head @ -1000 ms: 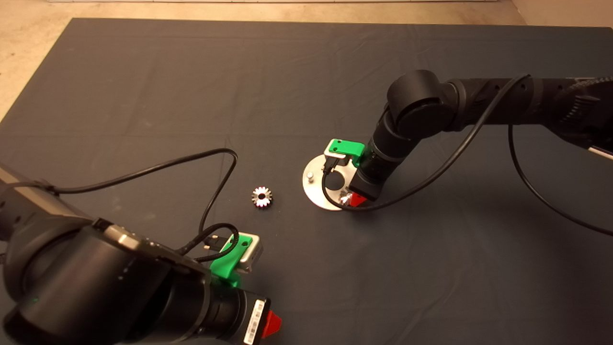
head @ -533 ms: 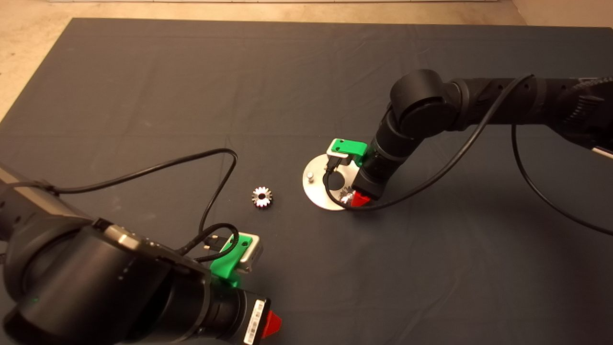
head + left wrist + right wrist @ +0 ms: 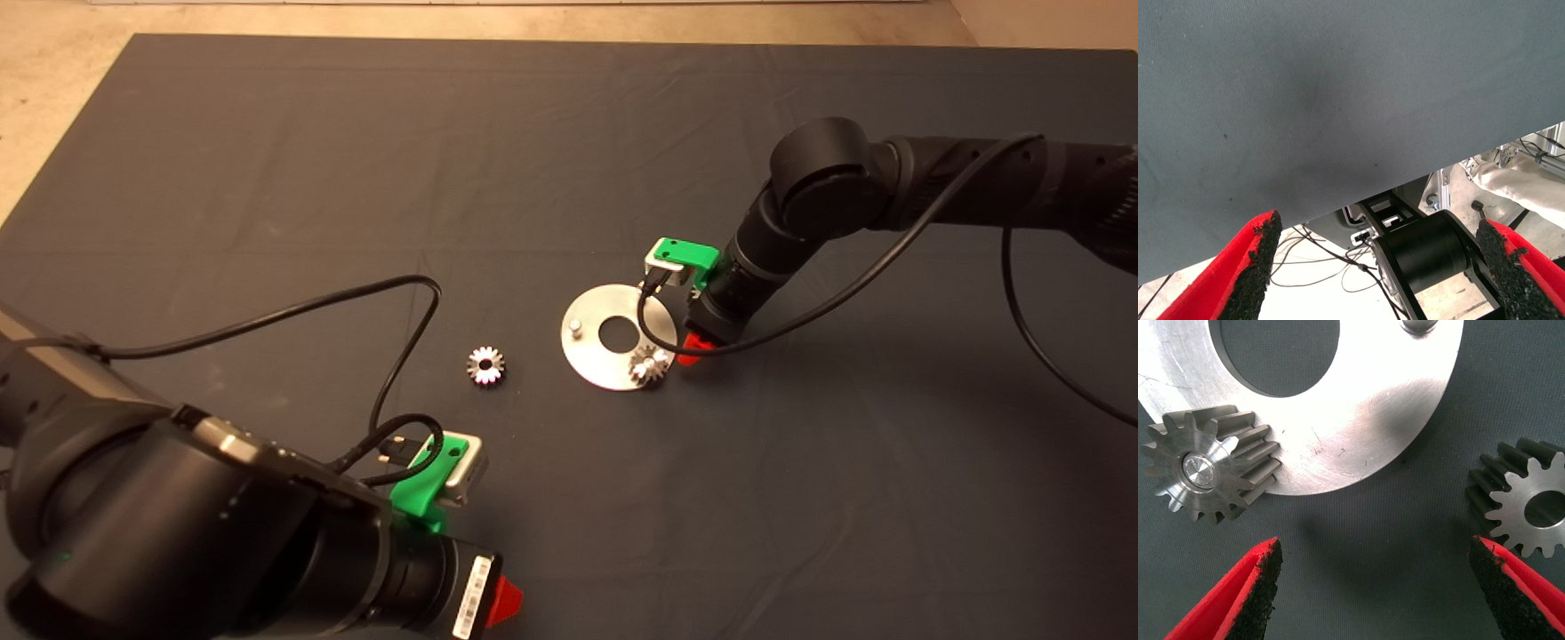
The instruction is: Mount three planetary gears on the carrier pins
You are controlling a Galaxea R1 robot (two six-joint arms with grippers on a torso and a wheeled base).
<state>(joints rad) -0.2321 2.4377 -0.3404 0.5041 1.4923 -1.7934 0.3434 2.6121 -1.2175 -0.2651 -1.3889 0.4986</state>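
The silver disc [image 3: 594,356] lies mid-mat, with one bare carrier pin [image 3: 576,327] on its left side. One planetary gear [image 3: 650,364] sits on the near-right pin; the right wrist view shows it [image 3: 1208,470] with the pin end in its hole. A second gear [image 3: 486,365] lies loose on the mat left of the disc. A third gear [image 3: 1531,503] lies on the mat beside the disc [image 3: 1358,420]; my right wrist hides it in the head view. My right gripper [image 3: 689,348] [image 3: 1378,600] is open and empty, just right of the mounted gear. My left gripper [image 3: 502,604] [image 3: 1385,280] is parked open at the lower left.
Another bare pin [image 3: 1418,325] shows at the disc's rim in the right wrist view. A black cable [image 3: 356,298] loops over the mat from the left arm, ending near the loose gear. The left wrist view looks past the mat's edge [image 3: 1338,213] at the robot base below.
My right gripper has drawn back to the right off the disc, uncovering the gear, which stays on its pin. The left arm and the loose gear have not moved.
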